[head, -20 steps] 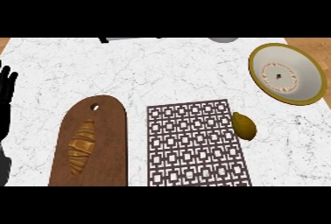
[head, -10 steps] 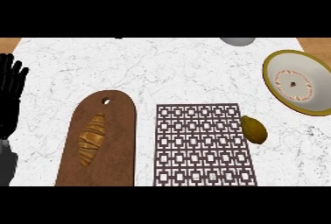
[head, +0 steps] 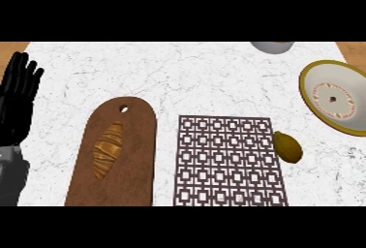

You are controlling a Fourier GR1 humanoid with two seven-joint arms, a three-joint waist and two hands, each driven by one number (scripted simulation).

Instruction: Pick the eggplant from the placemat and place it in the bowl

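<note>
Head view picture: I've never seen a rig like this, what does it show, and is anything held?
This looks steeply down from a humanoid robot's head at a white counter. The black shape at left is its left hand, open, resting, holding nothing; the right hand is out of view. On the counter: a wooden board carrying a croissant, a patterned placemat, an olive-brown eggplant at its right edge, and a gold-rimmed bowl farther right. A grey object is cut off at the top.
</note>
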